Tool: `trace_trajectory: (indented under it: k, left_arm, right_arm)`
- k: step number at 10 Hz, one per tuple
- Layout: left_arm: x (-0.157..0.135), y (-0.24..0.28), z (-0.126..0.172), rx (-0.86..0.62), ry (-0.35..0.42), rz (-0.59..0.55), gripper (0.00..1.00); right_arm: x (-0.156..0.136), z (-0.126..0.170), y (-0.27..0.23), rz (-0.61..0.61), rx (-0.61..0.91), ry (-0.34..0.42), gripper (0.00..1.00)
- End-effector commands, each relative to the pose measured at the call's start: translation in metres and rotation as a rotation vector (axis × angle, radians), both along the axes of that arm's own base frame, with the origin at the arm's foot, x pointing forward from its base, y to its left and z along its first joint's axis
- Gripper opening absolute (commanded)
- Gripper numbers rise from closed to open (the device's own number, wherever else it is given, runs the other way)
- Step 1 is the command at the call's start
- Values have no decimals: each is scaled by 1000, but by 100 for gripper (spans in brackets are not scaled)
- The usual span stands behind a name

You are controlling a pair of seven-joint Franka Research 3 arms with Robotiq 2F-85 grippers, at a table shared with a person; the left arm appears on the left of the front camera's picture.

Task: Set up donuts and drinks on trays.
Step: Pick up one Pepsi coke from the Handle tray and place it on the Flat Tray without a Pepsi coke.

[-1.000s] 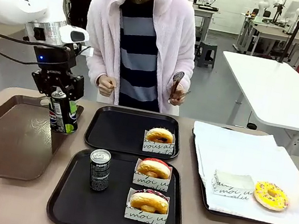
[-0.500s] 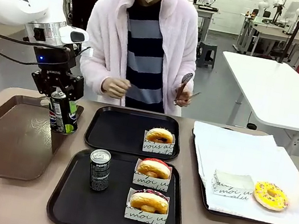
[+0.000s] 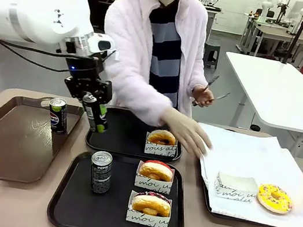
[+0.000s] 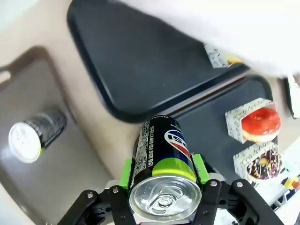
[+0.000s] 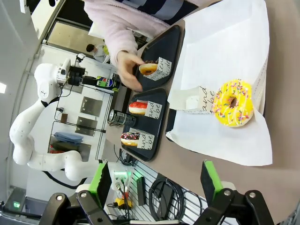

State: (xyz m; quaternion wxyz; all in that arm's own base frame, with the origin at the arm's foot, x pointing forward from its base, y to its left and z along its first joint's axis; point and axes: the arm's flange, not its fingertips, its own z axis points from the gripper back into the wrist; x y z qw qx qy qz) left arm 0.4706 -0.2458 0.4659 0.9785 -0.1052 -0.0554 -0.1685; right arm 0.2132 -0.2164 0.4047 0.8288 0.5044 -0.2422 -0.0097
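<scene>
Left end effector [image 3: 93,103] is clamping the green-marked can [image 3: 96,118], holding it tilted over the far black tray [image 3: 123,139], presumably because no drink stands there.

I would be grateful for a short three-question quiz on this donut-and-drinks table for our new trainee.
1. True or false: the left gripper is shut on the can with green marks.
2. How many donuts sit on the near black tray? A) one B) two C) three
3. Fill in: the yellow sprinkled donut lies on ____ paper.

Key: 1 true; 2 B; 3 white.
</scene>
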Motion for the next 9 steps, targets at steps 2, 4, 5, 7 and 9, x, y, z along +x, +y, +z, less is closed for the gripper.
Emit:
trace_trajectory:
  k: [2,4,5,7,9]
  left_arm:
    - [-5,-9,-2,-9,-21,-18,58]
    - [-9,7,15,19,15,-51,58]
    - [-39,34,26,69,43,-28,58]
    - [-81,79,56,101,108,-142,58]
    - [-104,103,59,104,89,-161,58]
  right_arm:
    - [0,-1,1,1,10,-17,100]
    - [0,-1,1,1,10,-17,100]
    - [0,-1,1,1,10,-17,100]
    - [0,-1,1,1,10,-17,100]
    - [0,-1,1,1,10,-17,100]
